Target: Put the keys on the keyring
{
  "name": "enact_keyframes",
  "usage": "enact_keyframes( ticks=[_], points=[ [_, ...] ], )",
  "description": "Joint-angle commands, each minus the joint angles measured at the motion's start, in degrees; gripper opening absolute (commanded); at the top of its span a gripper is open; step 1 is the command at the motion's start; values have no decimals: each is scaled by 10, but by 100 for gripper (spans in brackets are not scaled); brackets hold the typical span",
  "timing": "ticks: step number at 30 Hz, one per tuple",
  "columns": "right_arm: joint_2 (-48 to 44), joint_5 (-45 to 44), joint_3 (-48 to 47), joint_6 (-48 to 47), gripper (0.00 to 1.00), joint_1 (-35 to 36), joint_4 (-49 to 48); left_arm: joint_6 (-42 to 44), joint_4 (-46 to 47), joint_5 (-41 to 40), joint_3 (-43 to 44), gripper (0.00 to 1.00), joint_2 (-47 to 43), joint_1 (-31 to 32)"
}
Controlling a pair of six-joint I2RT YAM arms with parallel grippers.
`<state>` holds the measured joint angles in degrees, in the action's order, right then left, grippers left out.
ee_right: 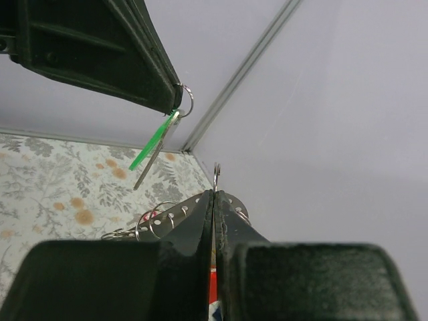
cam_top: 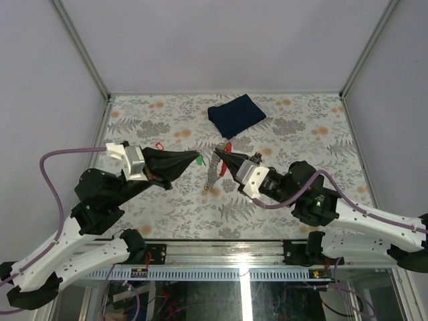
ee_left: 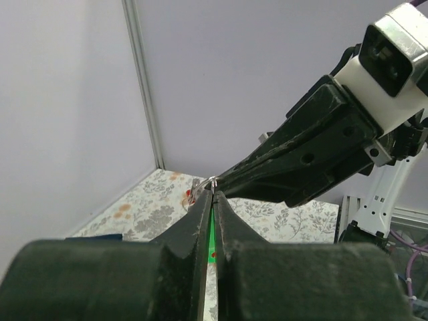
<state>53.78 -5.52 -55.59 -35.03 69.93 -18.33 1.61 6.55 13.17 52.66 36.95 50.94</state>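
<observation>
Left pincer [cam_top: 194, 159] pinches the green key [ee_right: 152, 142] by its tiny loop; opposite it, right pincer [cam_top: 218, 153] clamps the keyring [cam_top: 212, 175]. Both look light, stiff and slippery, so grip the flat edges.

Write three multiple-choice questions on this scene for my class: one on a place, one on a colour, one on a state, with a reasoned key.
1. Where is the dark blue cloth?
A. On the far part of the table.
B. At the near edge.
C. On the floor.

2. What colour is the head of the key held by the left pincer?
A. Yellow.
B. Green.
C. Blue.

3. How do the two pincers stand?
A. Both wide open.
B. Left open, right shut.
C. Both shut, each on something.

Key:
1 A, it lies flat near the table's far edge.
2 B, the head shows green in the right wrist view.
3 C, the right pincer is shut on the keyring, the left on the key.
</observation>
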Motion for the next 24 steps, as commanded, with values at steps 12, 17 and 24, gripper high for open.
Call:
enact_keyframes(
  ticks=[12, 17, 24],
  points=[
    [90, -272, -102, -194, 0, 157, -131, 51, 10, 26, 44, 0, -21, -3],
    [105, -289, -87, -275, 0, 180, -197, 55, -1, 44, 53, 0, -24, -3],
    [99, -259, -76, -295, 0, 182, -231, 64, -8, 59, 55, 0, -28, -3]
  ],
)
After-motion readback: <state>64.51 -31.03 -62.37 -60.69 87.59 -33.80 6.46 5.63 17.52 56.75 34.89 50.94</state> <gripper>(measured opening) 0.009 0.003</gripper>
